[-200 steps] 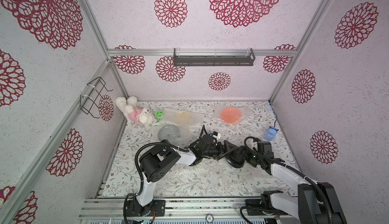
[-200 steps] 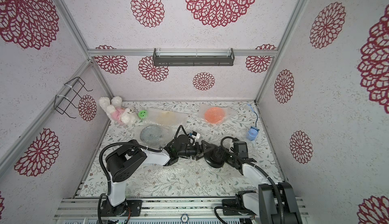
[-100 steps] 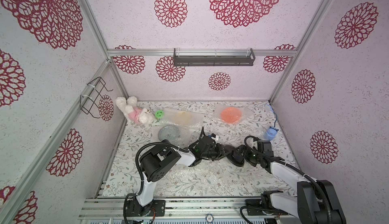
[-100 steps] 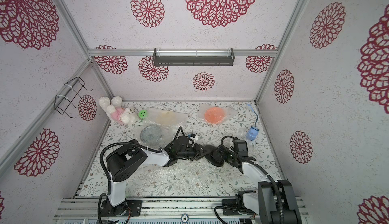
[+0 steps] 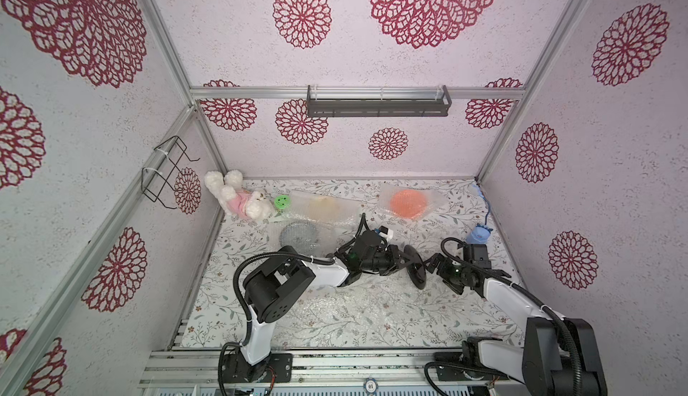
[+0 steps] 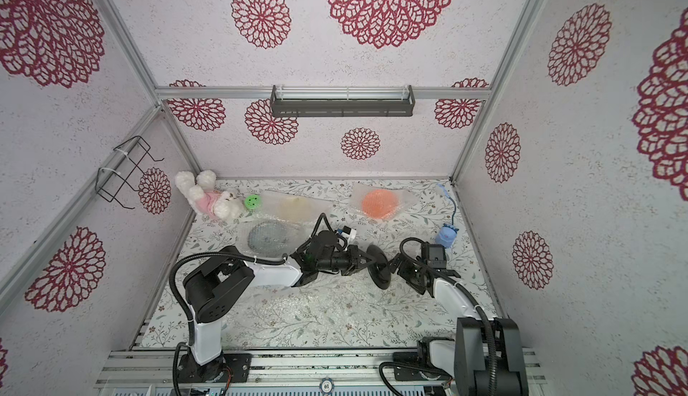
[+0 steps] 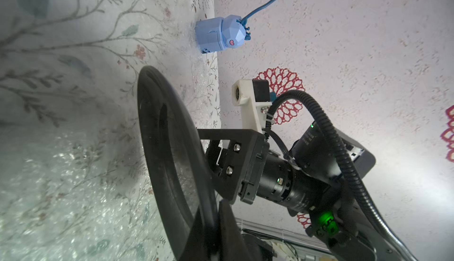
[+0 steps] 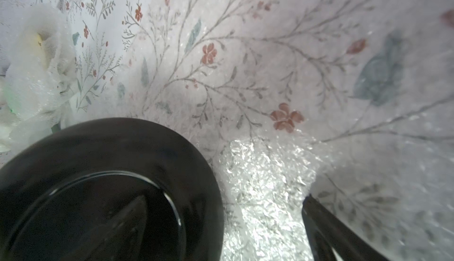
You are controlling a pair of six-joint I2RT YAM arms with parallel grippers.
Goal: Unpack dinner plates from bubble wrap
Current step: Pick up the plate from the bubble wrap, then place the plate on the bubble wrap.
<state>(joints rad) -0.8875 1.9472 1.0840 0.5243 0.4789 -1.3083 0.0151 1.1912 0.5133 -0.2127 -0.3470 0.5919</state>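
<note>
A black dinner plate stands on edge at the table's middle. My left gripper is shut on its rim. My right gripper is open on the plate's other side, with nothing between its fingers. Further back lie three plates still in bubble wrap: orange, cream and blue-green. A loose sheet of bubble wrap lies flat under and in front of the grippers.
A plush bunny and a green smiley disc sit at the back left. A blue toy on a cable stands by the right wall. A wire basket hangs on the left wall, a dark shelf on the back wall.
My left gripper's jaws have closed on the black plate's rim. The plate has turned from a tilted disc to nearly edge-on in the top views. The right gripper stayed open.
</note>
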